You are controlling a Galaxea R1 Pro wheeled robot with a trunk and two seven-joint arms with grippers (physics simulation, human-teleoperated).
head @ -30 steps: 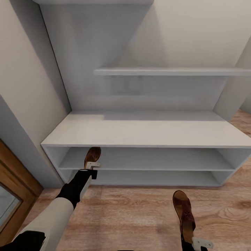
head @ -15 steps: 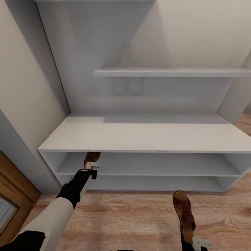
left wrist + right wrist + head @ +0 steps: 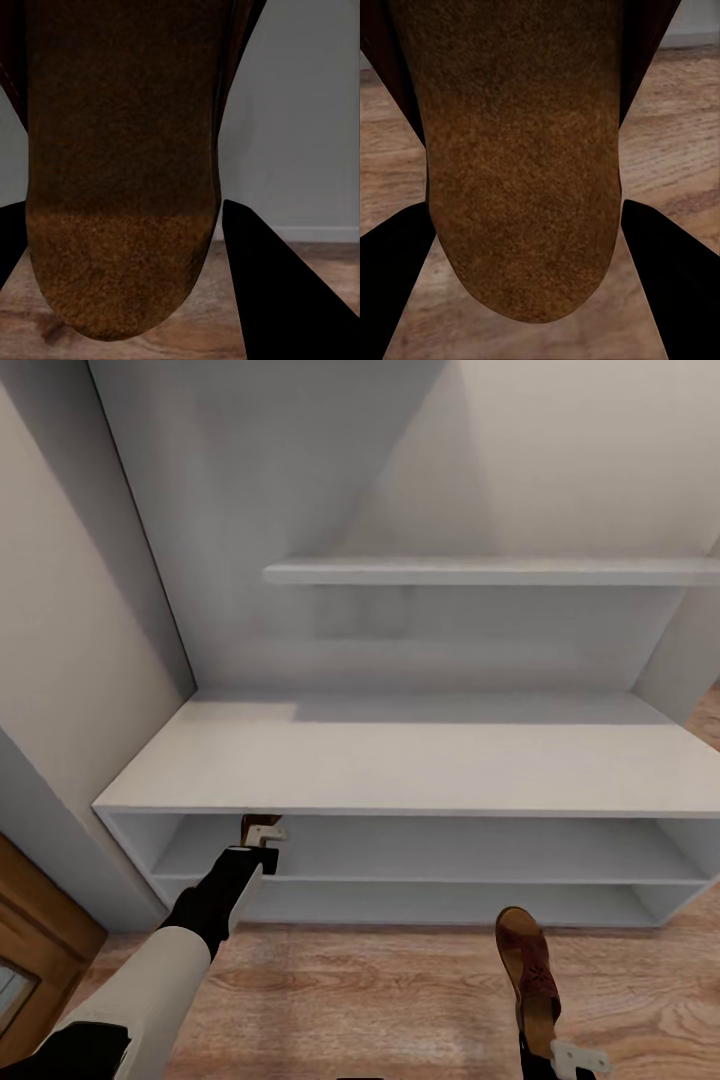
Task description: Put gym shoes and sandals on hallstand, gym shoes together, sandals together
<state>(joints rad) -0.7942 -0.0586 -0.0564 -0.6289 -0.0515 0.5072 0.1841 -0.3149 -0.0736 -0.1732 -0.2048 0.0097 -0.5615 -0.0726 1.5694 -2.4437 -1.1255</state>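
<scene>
Two open tiers run across the low white hallstand [image 3: 400, 760] below a floating wall shelf [image 3: 480, 571]. Left gripper [image 3: 264, 834] reaches beneath its top, clamped on one brown leather sandal [image 3: 258, 823], now tucked further under. Right gripper [image 3: 560, 1055] holds the other sandal [image 3: 528, 970] over the wood-plank floor [image 3: 380, 1000].

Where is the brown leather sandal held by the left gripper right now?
In the head view the brown leather sandal is at lower left, clamped in the left gripper, its toe tucked under the white hallstand's top board.
</scene>
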